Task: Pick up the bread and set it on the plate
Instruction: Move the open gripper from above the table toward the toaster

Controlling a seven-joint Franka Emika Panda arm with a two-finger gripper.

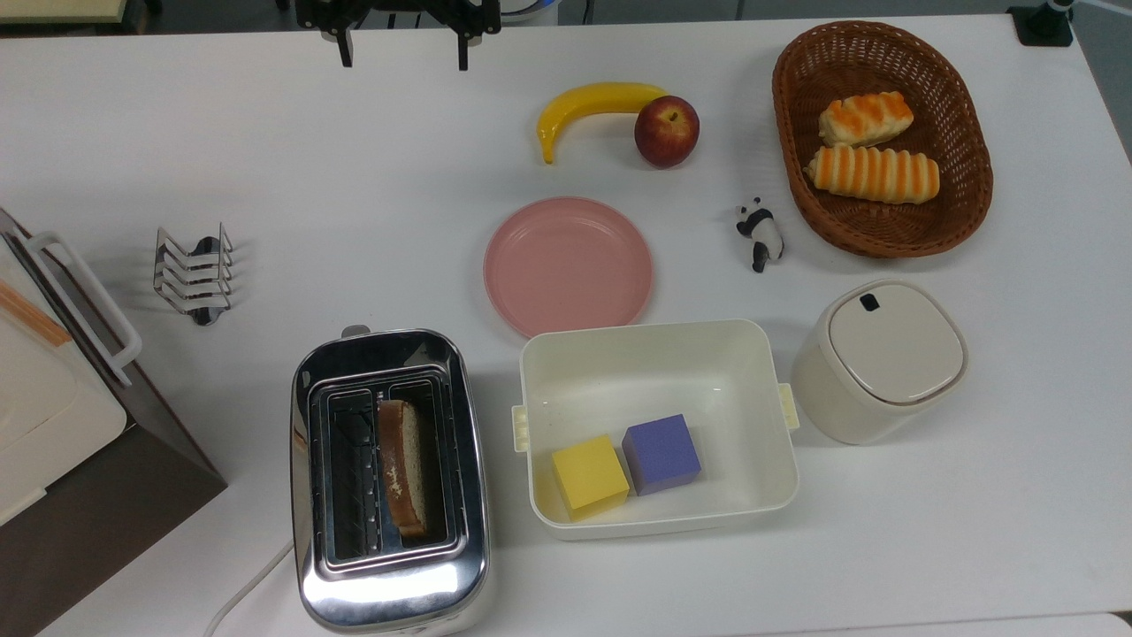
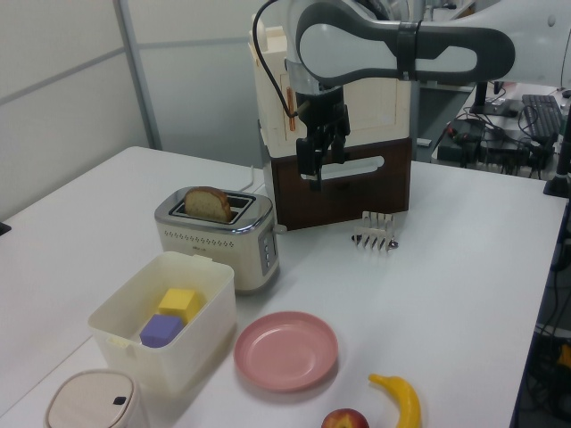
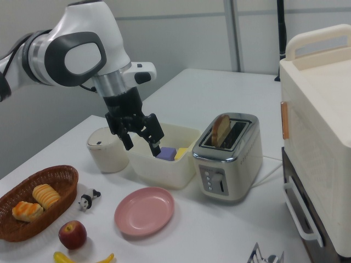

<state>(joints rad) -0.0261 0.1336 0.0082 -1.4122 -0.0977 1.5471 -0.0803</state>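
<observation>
Here, reading the top view from its left to its right, the bread (image 1: 405,467) stands on edge in the right-hand slot of the chrome toaster (image 1: 389,482), its long axis lying along the slot and its rounded end poking up above the rim in the left view, while the pink plate (image 1: 568,265) lies bare just beyond the white tub (image 1: 656,425). The gripper (image 3: 141,139) hangs above the table with its fingers apart and nothing between them, well apart from the toaster. To do the reach well, I judge it should come down over the slot with the fingers turned to close across the slice's thin faces, grip the exposed top lightly, and lift straight up so the crust does not snag on the slot's wire guides.
</observation>
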